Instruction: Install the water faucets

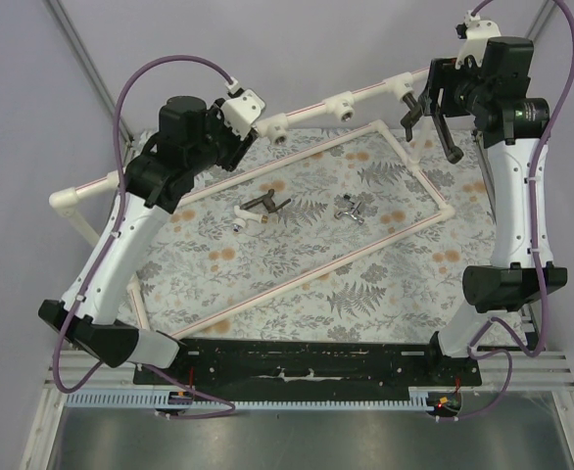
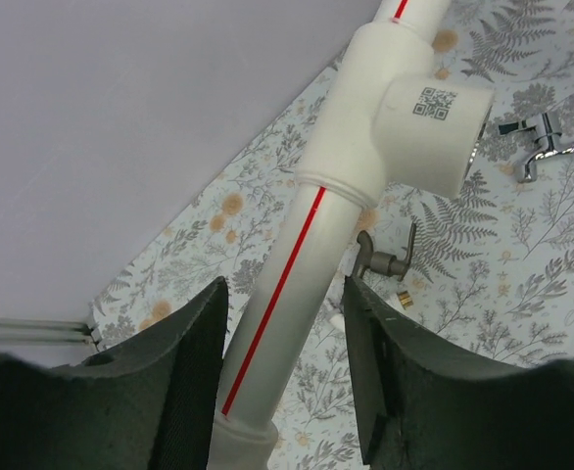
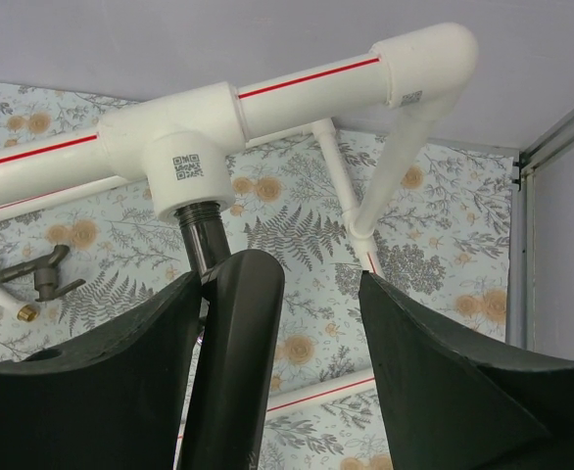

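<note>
The long dark faucet point(image 3: 230, 352) stands with its threaded end in a socket of the white pipe frame point(image 3: 297, 88). Its tube lies between my right gripper's point(image 3: 279, 284) open jaws, against the left finger, with a wide gap to the right one. In the top view this gripper point(image 1: 432, 132) is at the frame's point(image 1: 346, 100) far right end. My left gripper point(image 2: 285, 284) point(image 1: 248, 127) is open and straddles the frame's top pipe point(image 2: 307, 255) with a gap on both sides. The short dark faucet point(image 1: 263, 208) point(image 2: 380, 259) point(image 3: 37, 274) and the silver faucet point(image 1: 351, 211) point(image 2: 547, 145) lie on the mat.
A floral mat point(image 1: 297, 264) covers the table inside the frame's lower rectangle. A tee socket with a QR label point(image 2: 434, 122) sits just beyond my left jaws. Grey walls and a metal post point(image 3: 522, 245) close in the back and right.
</note>
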